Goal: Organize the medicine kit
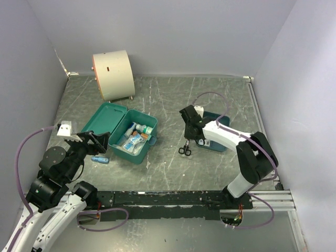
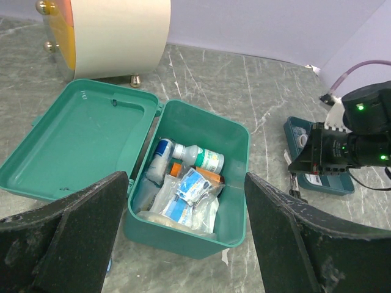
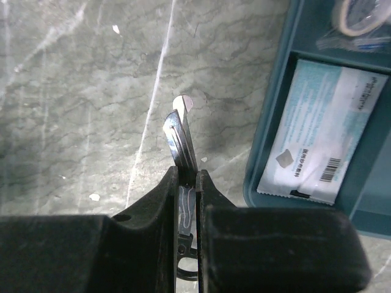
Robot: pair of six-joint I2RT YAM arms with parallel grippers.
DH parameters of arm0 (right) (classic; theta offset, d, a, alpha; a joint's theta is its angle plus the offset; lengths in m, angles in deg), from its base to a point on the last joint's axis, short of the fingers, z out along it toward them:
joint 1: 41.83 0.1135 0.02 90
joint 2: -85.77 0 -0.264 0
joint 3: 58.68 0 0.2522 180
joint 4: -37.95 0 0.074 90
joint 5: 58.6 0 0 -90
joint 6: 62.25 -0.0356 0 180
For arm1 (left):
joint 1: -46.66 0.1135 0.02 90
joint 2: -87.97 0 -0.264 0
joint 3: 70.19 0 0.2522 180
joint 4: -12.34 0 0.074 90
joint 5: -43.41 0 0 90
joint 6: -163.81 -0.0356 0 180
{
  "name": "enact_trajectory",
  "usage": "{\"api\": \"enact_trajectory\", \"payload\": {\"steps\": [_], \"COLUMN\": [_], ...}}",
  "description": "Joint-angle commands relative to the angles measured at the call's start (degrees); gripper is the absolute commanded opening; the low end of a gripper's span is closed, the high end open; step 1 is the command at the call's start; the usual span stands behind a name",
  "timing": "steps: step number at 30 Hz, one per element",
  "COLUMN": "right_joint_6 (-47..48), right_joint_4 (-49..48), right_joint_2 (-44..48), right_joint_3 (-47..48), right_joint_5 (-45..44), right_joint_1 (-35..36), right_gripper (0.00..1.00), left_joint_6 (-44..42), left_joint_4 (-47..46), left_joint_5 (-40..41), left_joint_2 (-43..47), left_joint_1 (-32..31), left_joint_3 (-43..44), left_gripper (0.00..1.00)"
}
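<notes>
Black right gripper (image 3: 187, 174) is clamping shut on the blades of steel scissors (image 3: 181, 131). Teal-green plastic medicine kit (image 2: 183, 235) is sitting left of centre on grey marbled table (image 1: 173, 100), lid (image 2: 85, 146) lying open, holding a white green-labelled bottle (image 2: 198, 157) and clear sachet packets (image 2: 186, 195); print unreadable. Left gripper (image 1: 97, 140) is hovering just before it, spread wide, holding nothing. Shallow blue tray (image 3: 269, 122) is holding a barcoded white packet (image 3: 321, 131).
</notes>
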Motion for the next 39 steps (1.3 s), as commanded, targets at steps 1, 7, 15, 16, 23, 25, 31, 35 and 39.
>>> {"api": "enact_trajectory", "payload": {"steps": [1, 7, 15, 16, 23, 25, 31, 35, 39], "right_joint_6": [0.44, 2.44, 9.03, 9.73, 14.23, 15.84, 23.04, 23.86, 24.15], "right_joint_4": [1.71, 5.00, 5.84, 5.98, 4.82, 3.17, -4.40, -7.86, -12.54], "right_joint_2": [4.21, 8.82, 16.58, 16.87, 15.66, 15.27, 13.39, 10.22, 6.18], "right_joint_3": [-0.03, 0.83, -0.41, -0.47, -1.98, -2.83, -5.26, -5.98, -7.10], "right_joint_5": [-4.13, -7.93, -9.90, -10.86, -17.46, -17.64, -14.77, -12.31, -8.70], "right_joint_1": [-0.05, -2.54, -18.04, -19.24, -22.33, -22.49, -22.50, -22.57, -22.65], "right_gripper": [0.02, 0.02, 0.02, 0.02, 0.01, 0.01, 0.01, 0.01, 0.00], "left_joint_6": [0.42, 0.36, 0.31, 0.42, 0.29, 0.18, 0.09, 0.13, -0.39], "left_joint_4": [0.18, 0.11, -0.01, -0.01, 0.30, 0.47, 0.76, 0.49, 0.76], "left_joint_5": [0.57, 0.38, 0.24, 0.25, -0.09, -0.16, -0.08, -0.11, -0.51], "left_joint_2": [0.42, 0.31, 0.84, 1.01, 1.66, 1.74, 2.27, 2.23, 1.65], "left_joint_1": [0.38, 0.37, 0.37, 0.37, 0.37, 0.37, 0.37, 0.37, 0.38], "left_joint_3": [0.76, 0.76, 0.76, 0.69, 0.83, 0.93, 1.02, 0.89, 1.18], "left_gripper": [0.88, 0.88, 0.88, 0.88, 0.89, 0.89, 0.89, 0.89, 0.89]}}
